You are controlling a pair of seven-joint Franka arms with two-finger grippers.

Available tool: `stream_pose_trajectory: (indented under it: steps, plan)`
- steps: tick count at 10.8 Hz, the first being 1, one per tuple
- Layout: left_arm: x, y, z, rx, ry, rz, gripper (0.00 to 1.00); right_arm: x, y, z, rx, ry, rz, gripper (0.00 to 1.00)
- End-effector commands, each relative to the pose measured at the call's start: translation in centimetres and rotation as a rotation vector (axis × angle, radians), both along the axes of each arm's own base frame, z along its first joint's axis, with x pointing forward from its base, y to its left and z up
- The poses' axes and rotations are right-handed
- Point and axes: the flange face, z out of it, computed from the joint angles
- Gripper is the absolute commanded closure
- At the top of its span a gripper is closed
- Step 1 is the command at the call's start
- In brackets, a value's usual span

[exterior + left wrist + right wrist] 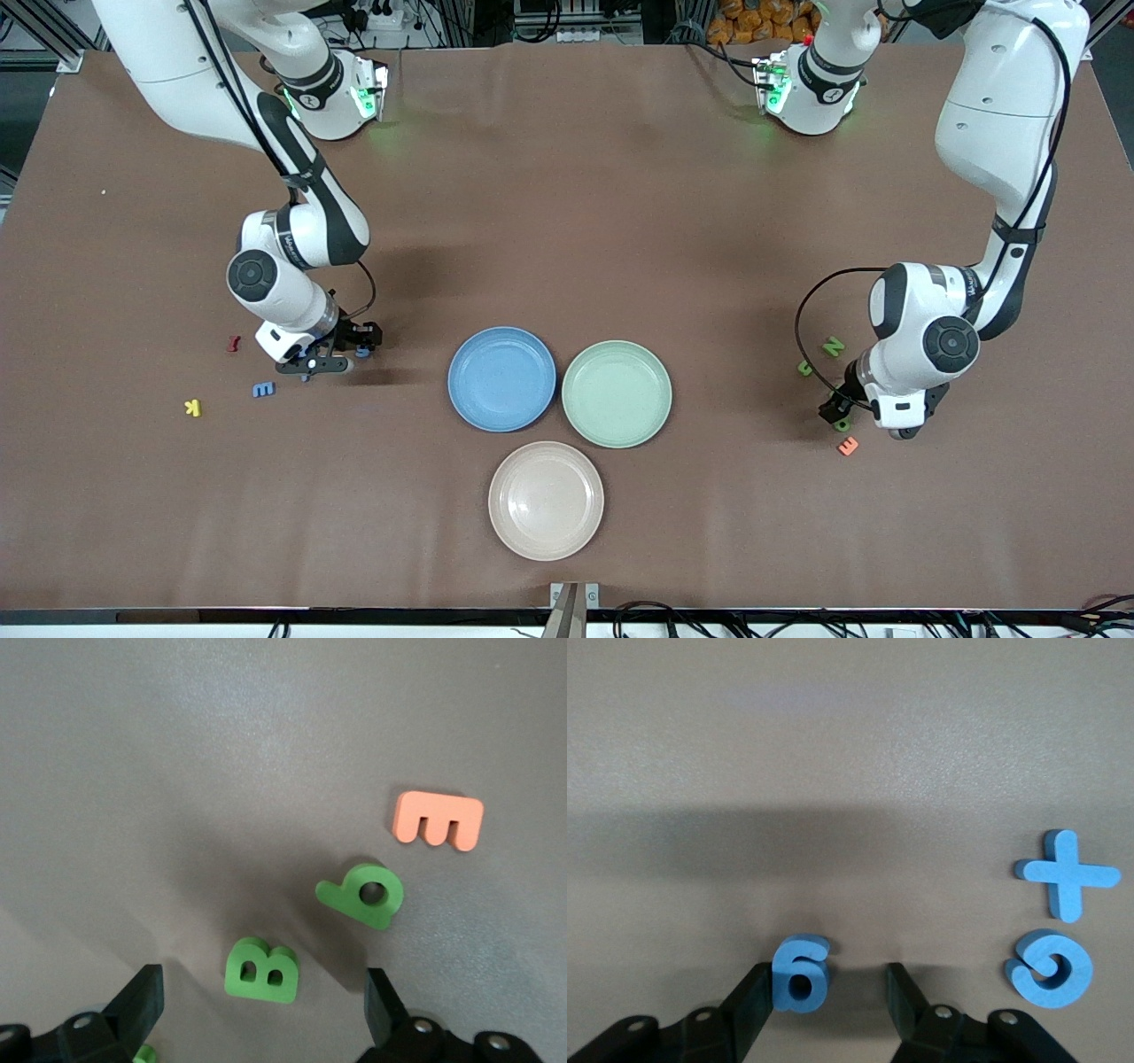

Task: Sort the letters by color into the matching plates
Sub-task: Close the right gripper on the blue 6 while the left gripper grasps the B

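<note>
Brown table (567,221): your blue plate (501,378), green plate (617,393) and beige plate (546,500) are sitting empty at centre frame; right gripper (831,990) is half-closing around blue 6 (800,973), one finger touching; left gripper (266,1001) is gaping wide over green B (260,971).

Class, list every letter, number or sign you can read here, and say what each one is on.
All are loose shapes lying on the table; no printed text is readable.
"E": orange E
"b": green b
"B": green B
"N": green N
"J": green J
"6": blue 6
"G": blue G
"+": blue cross
"E": blue E
"K": yellow K
Red letter: too small to read.
</note>
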Motion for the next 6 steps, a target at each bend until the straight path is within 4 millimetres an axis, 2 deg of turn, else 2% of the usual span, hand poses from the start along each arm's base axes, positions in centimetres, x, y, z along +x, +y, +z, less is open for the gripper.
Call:
stream_pose_trajectory:
  steps: [1,3,4,5,6]
  plan:
    - [0.17,-0.21,-0.49,-0.003,0.003,0.020,0.00,-1.07,0.59,-0.52,-0.002,0.010,0.012,0.50]
    - [0.15,-0.11,-0.59,-0.003,0.004,0.021,0.00,-1.04,0.85,-0.38,0.003,0.008,0.009,0.52]
    - [0.20,-0.11,-0.53,-0.003,0.003,0.020,0.04,-0.99,1.04,-0.31,0.006,0.005,0.008,0.52]
    - [0.22,0.09,-0.53,-0.002,0.003,0.022,0.83,-0.90,1.05,-0.24,0.008,0.001,0.004,0.53]
    - [0.17,0.58,-0.55,-0.002,0.004,0.028,1.00,-0.77,1.07,-0.13,0.010,-0.002,0.002,0.53]
